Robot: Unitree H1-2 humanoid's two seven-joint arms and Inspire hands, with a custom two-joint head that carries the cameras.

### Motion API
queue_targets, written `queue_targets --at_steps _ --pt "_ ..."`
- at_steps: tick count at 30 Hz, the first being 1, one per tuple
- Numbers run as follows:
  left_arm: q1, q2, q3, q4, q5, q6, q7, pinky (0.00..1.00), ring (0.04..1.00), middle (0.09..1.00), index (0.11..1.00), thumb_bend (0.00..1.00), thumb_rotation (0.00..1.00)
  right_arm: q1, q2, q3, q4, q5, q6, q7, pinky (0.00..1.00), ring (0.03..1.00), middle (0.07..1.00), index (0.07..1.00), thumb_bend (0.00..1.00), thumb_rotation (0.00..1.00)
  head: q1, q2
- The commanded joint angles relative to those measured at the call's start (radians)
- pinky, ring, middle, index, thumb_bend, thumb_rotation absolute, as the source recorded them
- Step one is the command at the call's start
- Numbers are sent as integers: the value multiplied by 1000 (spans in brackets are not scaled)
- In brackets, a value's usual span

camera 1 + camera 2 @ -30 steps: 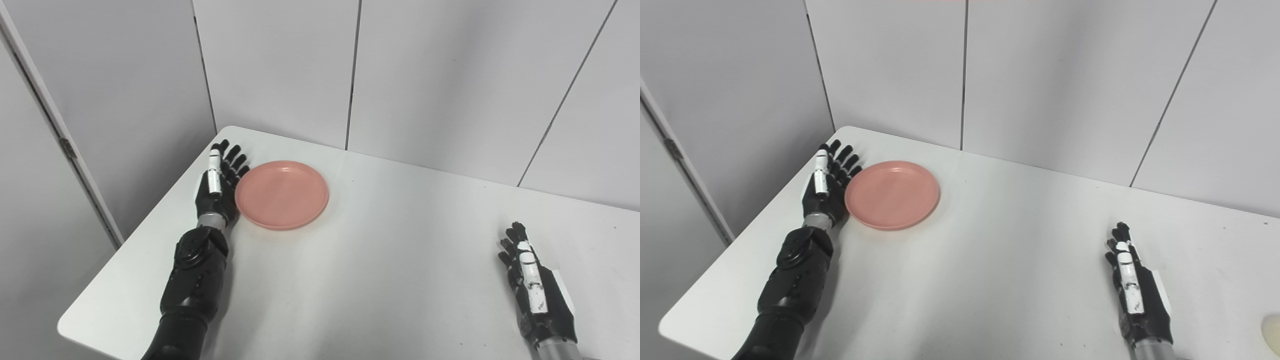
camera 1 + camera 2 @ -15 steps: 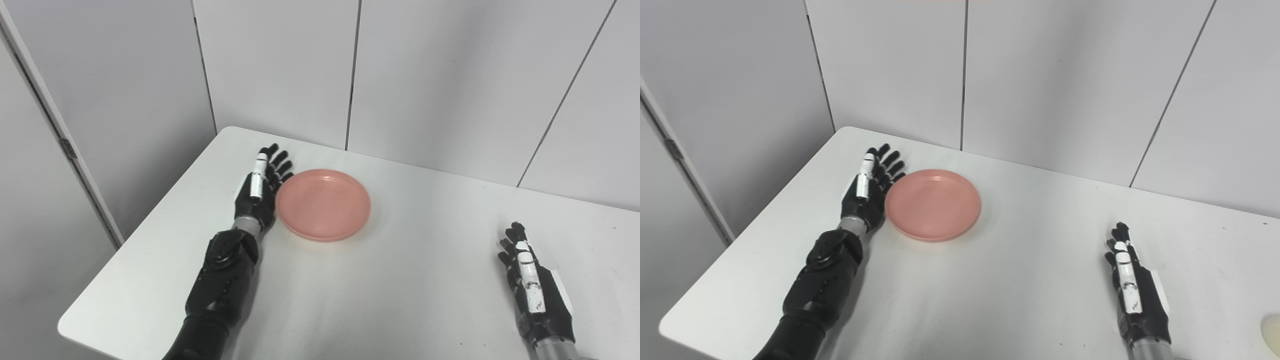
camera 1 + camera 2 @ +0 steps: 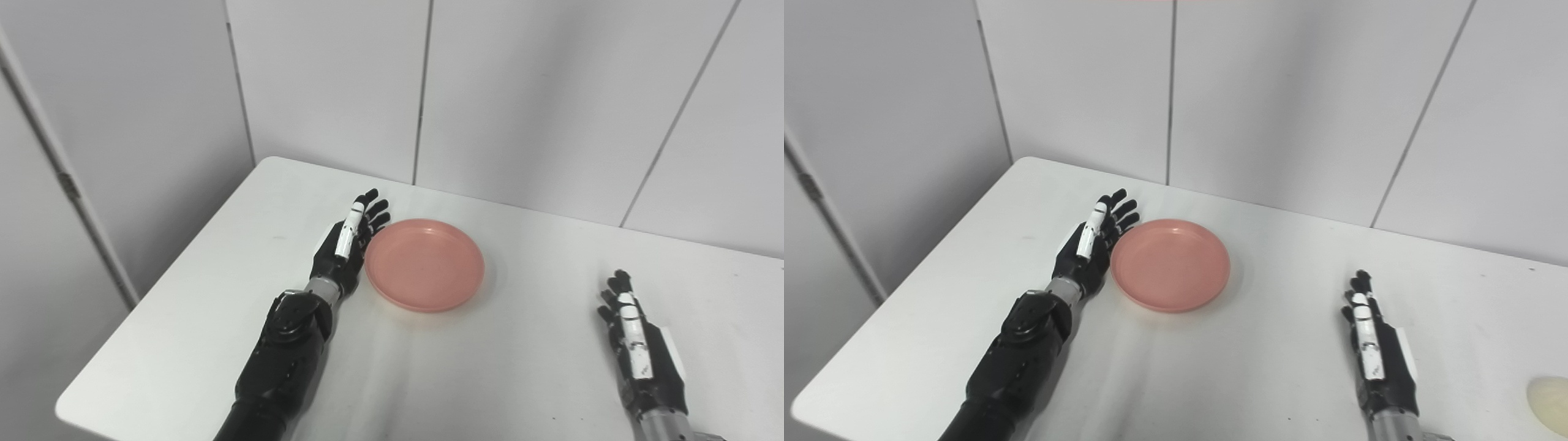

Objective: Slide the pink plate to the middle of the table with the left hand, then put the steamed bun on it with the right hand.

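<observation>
The pink plate (image 3: 425, 264) lies flat on the white table (image 3: 202, 306), a little left of the middle. My left hand (image 3: 348, 246) stands on edge against the plate's left rim, open with fingers straight and pointing away from me. My right hand (image 3: 639, 353) rests open on the table at the near right, holding nothing. The pale steamed bun (image 3: 1548, 397) shows only in the right eye view, at the right edge of the picture, to the right of my right hand.
Grey wall panels (image 3: 331, 86) close off the far side and the left side of the table. The table's left edge and near-left corner (image 3: 67, 404) lie well away from my left forearm.
My left hand has pushed the plate to the right and slightly nearer, from the far left toward the middle. The camera has shifted a little. The right hand stayed put.
</observation>
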Motion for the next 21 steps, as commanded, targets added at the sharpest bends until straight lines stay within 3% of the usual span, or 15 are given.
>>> queue_targets --at_steps 1,21 --pt "65 -19 -30 38 16 100 -24 965 951 954 957 377 1000 19 16 15 7 -14 50 -9 1000 1000 999 1000 176 1000 -35 2" --pt "145 -31 -87 8 -9 131 -174 935 937 939 941 451 1000 24 60 53 -2 -85 52 -75 967 962 964 982 214 1000 -195 20"
